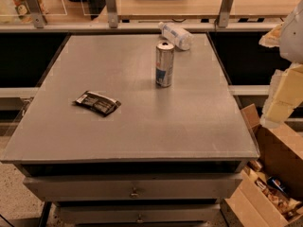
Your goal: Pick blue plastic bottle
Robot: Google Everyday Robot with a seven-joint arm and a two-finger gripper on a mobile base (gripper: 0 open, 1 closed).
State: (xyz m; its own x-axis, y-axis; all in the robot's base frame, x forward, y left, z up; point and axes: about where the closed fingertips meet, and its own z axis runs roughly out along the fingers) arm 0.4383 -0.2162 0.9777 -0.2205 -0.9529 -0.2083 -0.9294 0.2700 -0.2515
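The blue plastic bottle (175, 35) lies on its side at the far edge of the grey table (142, 131), cap end toward the back left. It is clear, with a pale blue-and-white label. A silver-and-blue drink can (164, 64) stands upright just in front of it. My gripper (280, 103), pale and padded, hangs at the right edge of the view, beyond the table's right side and well apart from the bottle.
A black snack packet (97, 102) lies flat on the table's left half. An open cardboard box (267, 183) with packets stands on the floor at the lower right. Drawers (135, 188) sit under the tabletop. A counter with metal posts (111, 6) runs behind.
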